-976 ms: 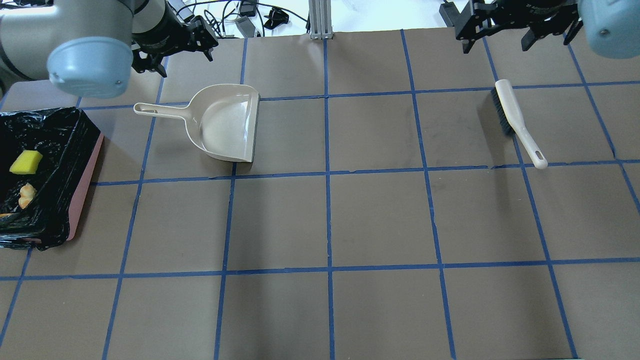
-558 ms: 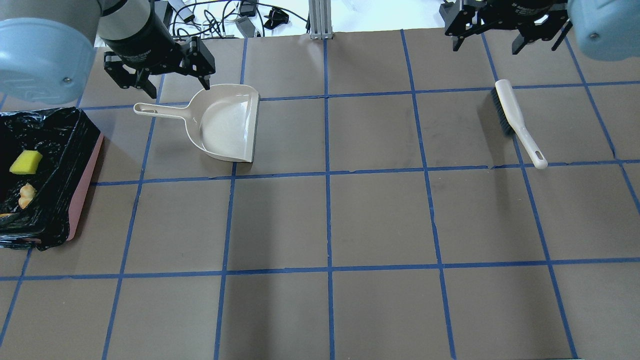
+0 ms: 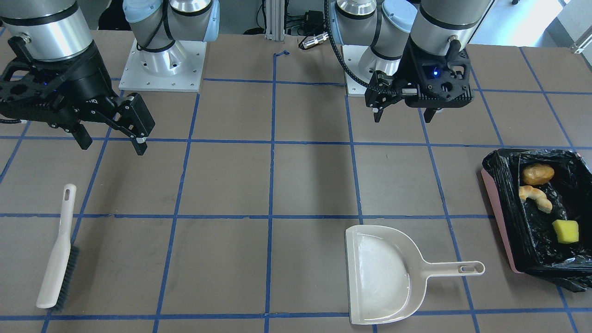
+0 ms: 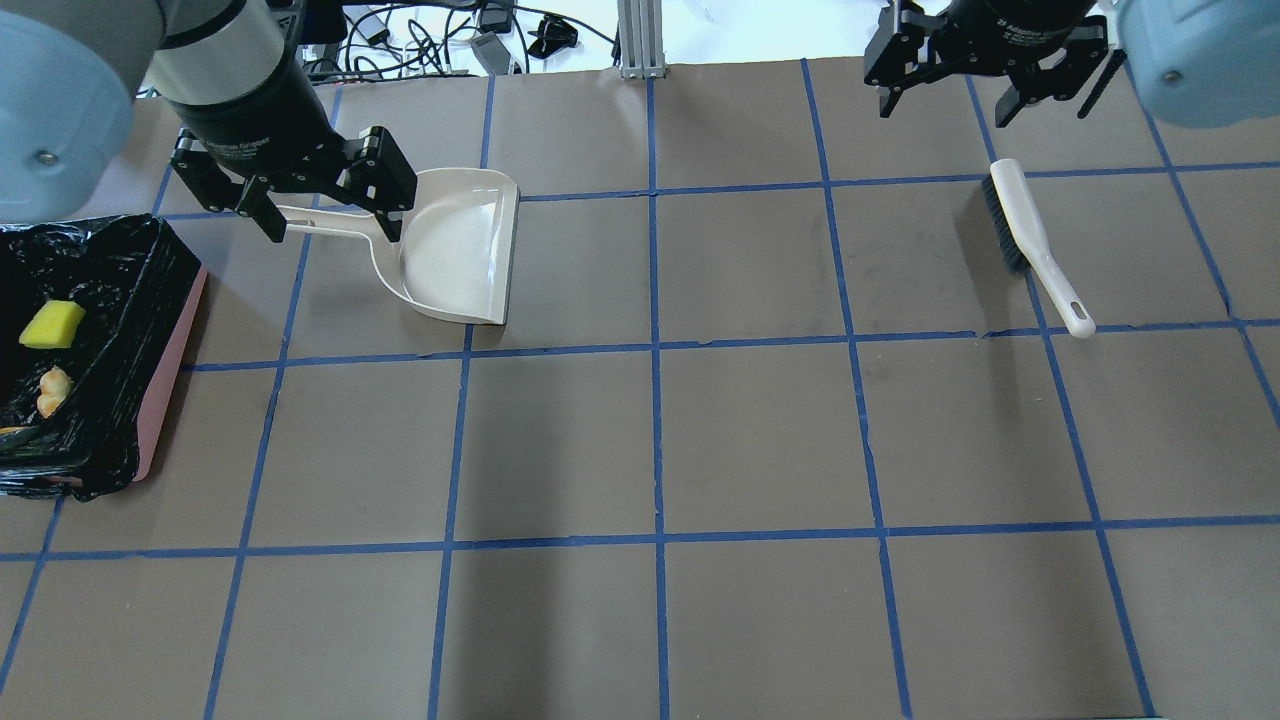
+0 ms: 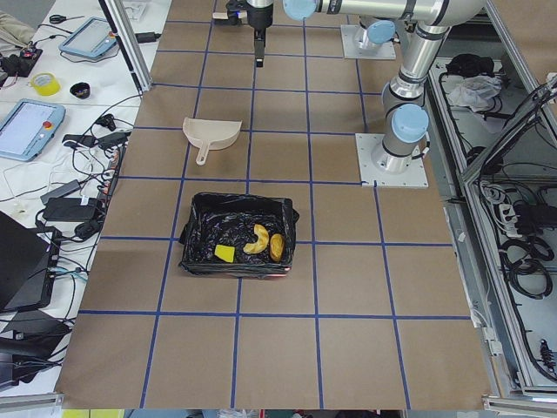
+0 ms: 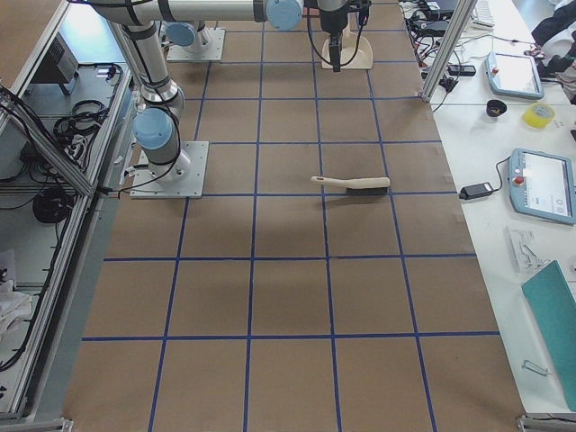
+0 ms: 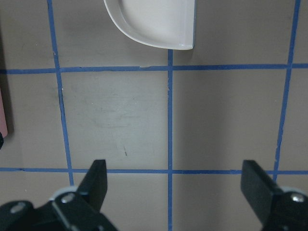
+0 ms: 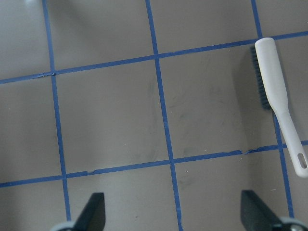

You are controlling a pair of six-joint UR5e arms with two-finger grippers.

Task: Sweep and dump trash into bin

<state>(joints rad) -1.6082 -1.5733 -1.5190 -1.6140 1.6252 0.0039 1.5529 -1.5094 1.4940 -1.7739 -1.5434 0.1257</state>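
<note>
The bin [image 3: 498,217] is a pink tub with a black bag at the table's left end; it also shows in the overhead view [image 4: 168,370]. In it lie the golden-brown oval [image 3: 538,174], the cream crescent [image 3: 535,196] and the yellow-green wedge [image 3: 566,231]. My left gripper [image 4: 332,232] is open and empty, high above the table; from overhead its fingers straddle the handle of the beige dustpan [image 4: 455,250]. It also shows in the front view [image 3: 402,115]. My right gripper [image 4: 975,100] is open and empty, high above the table, to the left of the white brush [image 4: 1030,240].
The empty dustpan [image 3: 379,277] lies flat, handle toward the bin. The brush [image 3: 58,259] lies on its side near the right end. Brown table paper with a blue tape grid. Cables and a metal post stand beyond the far edge.
My left gripper has swung toward the near side of the table. My right gripper has drifted slightly left. Dustpan, brush, bin and trash have not moved.
</note>
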